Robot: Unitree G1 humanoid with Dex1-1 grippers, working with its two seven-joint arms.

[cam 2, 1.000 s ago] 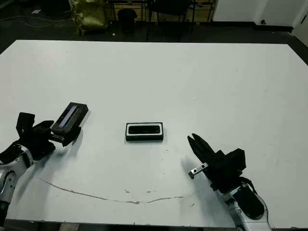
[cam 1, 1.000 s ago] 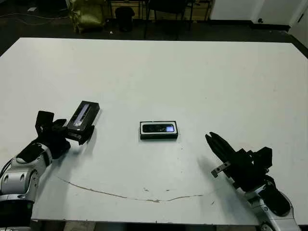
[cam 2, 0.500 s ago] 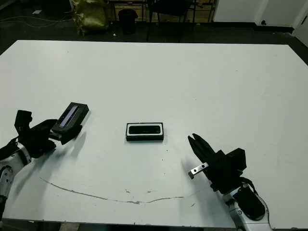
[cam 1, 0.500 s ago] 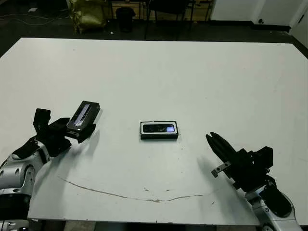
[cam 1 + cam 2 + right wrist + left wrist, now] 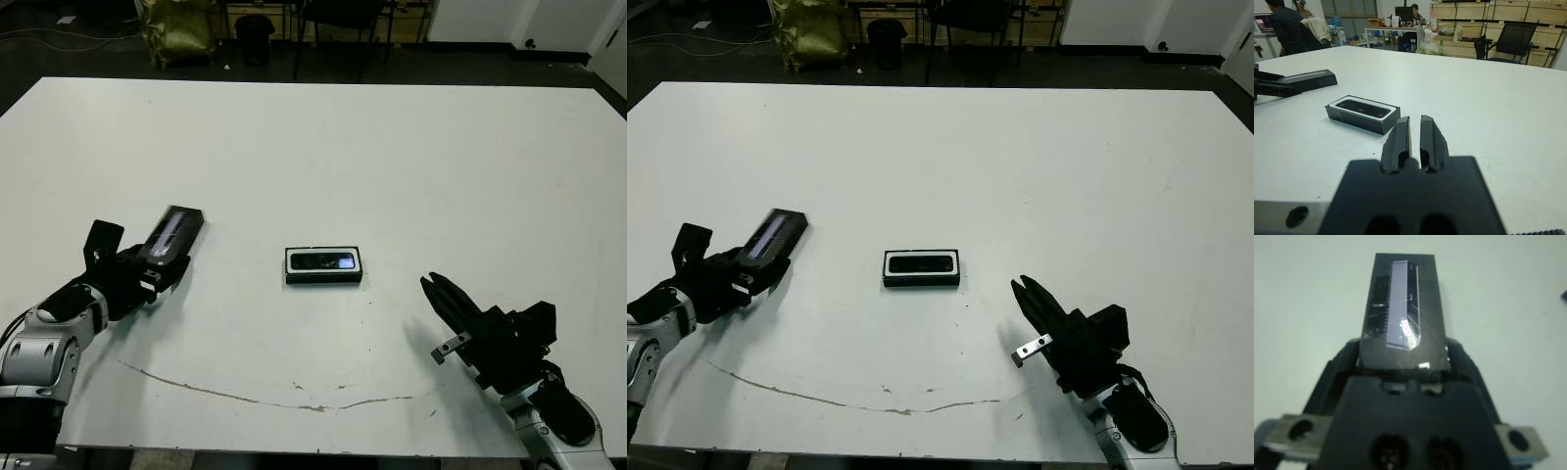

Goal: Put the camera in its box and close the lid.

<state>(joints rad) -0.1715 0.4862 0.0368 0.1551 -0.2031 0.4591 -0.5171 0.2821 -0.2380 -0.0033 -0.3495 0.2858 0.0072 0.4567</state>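
The camera already lies in the box at mid-desk. The left pincer grips the lid; carry it over level, strip up, and align the edges. The right pincer rests clenched, empty.

Camera in box mid-table; lid well left; right gripper right, nearer

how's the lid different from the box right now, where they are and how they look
The lid is held in the left gripper, down at the table; the box rests on the table at the middle, untouched. The lid shows a flat black face with a silvery-lavender strip; the box is open, white-lined, with the camera inside. Both are black, rectangular and similar in size.
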